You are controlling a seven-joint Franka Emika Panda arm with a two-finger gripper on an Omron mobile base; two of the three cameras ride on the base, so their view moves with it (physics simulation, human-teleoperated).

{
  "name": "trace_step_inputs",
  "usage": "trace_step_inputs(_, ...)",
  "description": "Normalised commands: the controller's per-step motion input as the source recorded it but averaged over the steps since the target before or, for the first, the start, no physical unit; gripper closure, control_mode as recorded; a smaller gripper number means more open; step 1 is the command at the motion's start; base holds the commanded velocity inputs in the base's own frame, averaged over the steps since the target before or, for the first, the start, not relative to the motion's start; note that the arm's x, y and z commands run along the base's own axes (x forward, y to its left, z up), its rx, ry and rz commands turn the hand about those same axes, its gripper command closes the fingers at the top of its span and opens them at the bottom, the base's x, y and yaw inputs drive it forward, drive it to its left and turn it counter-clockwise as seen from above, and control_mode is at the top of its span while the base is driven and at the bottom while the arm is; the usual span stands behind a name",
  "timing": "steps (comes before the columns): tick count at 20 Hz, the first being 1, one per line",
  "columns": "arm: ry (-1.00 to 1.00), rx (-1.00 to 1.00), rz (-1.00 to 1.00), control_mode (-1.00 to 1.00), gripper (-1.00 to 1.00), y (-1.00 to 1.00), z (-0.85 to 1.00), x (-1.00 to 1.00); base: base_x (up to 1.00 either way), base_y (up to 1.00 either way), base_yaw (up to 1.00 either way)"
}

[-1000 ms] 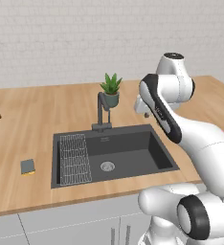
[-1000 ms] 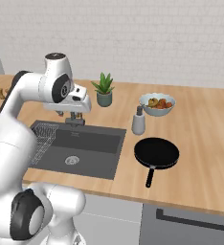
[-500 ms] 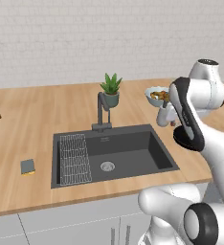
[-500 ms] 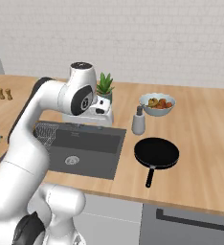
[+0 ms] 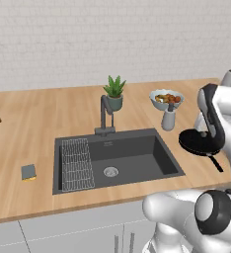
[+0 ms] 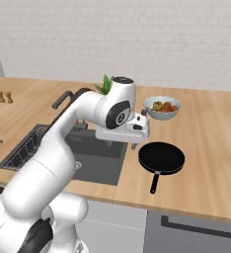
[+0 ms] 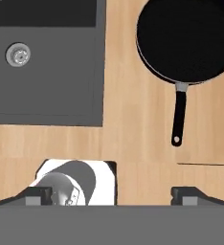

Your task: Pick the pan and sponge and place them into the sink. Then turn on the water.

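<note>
- The arm reaches over the counter (image 6: 211, 163) to the right of the sink (image 5: 152, 155), with the hand pointing down. In the right base view the gripper (image 6: 135, 145) hangs just left of the pan (image 6: 162, 158), at about its 9 o'clock, and above the wood.
- In the hand view the two fingertips (image 7: 37, 196) stand wide apart at the bottom corners with nothing between them. The pan (image 7: 188, 38) sits at 1 o'clock, its handle running toward 6 o'clock, and the sink drain (image 7: 18, 55) at 10 o'clock.
- The left base view shows the sponge (image 5: 28, 172) on the counter left of the sink, the faucet (image 5: 105, 116), a potted plant (image 5: 114, 93), a bowl of fruit (image 5: 166, 99) and a soap bottle (image 5: 169, 118); the forearm covers part of the pan (image 5: 196, 141) there.
- Compared with half a second ago, the arm has swung right, from over the sink's back edge to beside the pan. Pan and sponge lie where they were.
</note>
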Motion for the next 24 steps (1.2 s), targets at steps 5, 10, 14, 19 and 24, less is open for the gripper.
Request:
trace_step_inputs(5, 0.09, 0.00, -0.02, -1.00, -1.00, -0.76, -0.52, 0.00, 0.00, 0.00, 0.00)
trace_step_inputs(10, 0.07, -0.03, 0.00, -1.00, -1.00, -0.53, -0.54, 0.10, 0.00, 0.00, 0.00)
trace_step_inputs(14, 0.05, -0.03, 0.00, -1.00, -1.00, -0.37, -0.51, 0.36, 0.00, 0.00, 0.00)
trace_step_inputs(19, 0.02, -0.01, 0.00, -1.00, -1.00, -0.32, -0.54, 0.34, 0.00, 0.00, 0.00)
trace_step_inputs(24, 0.00, 0.00, 0.00, -1.00, -1.00, -0.17, -0.43, 0.33, 0.00, 0.00, 0.00)
